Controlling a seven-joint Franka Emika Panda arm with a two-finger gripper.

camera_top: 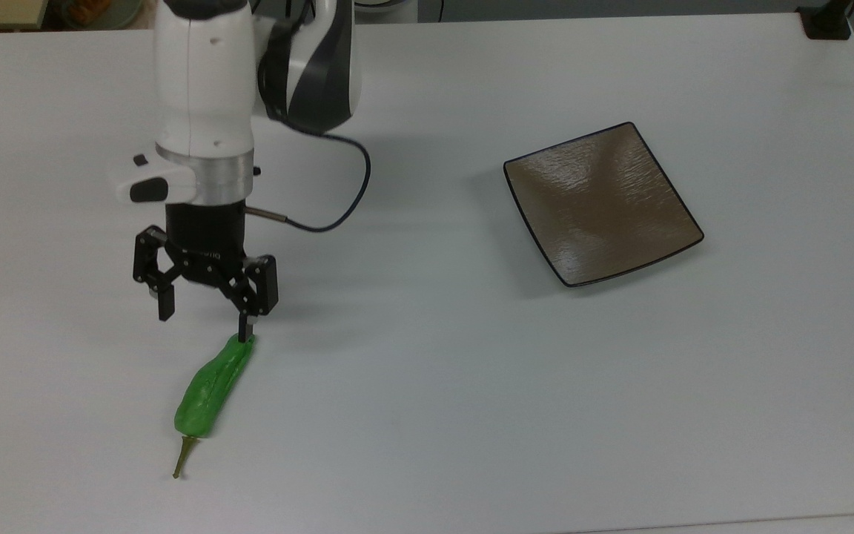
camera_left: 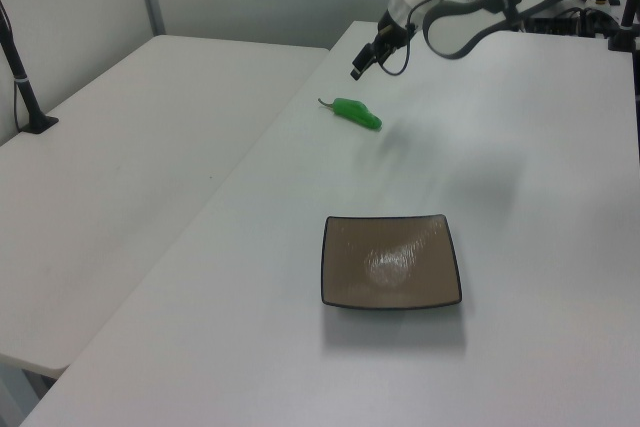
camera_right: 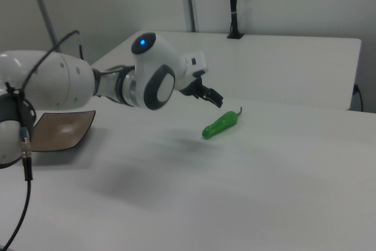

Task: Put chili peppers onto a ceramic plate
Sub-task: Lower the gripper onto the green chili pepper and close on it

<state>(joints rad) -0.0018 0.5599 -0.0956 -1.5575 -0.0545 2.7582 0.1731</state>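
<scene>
In the top view the end effector [camera_top: 207,324] is in the left half of the frame, pointing downward, and its two black fingers [camera_top: 166,304] are spread wide with nothing between them. The finger on the top view's right has its tip over the blunt end of the chili pepper [camera_top: 212,387]; whether it touches the pepper or hangs just above it, I cannot tell. The other finger is over bare worktop [camera_top: 427,415].

The chili pepper lies flat on the white worktop in the lower left of the top view, its thin stem [camera_top: 183,455] pointing to the lower edge of the frame. The ceramic plate [camera_top: 602,203] is in the upper right of the top view, well apart from the pepper, and nothing lies on it.

In the left view the end effector [camera_left: 357,69] is above the chili pepper [camera_left: 358,113], at the upper middle of the frame.
</scene>
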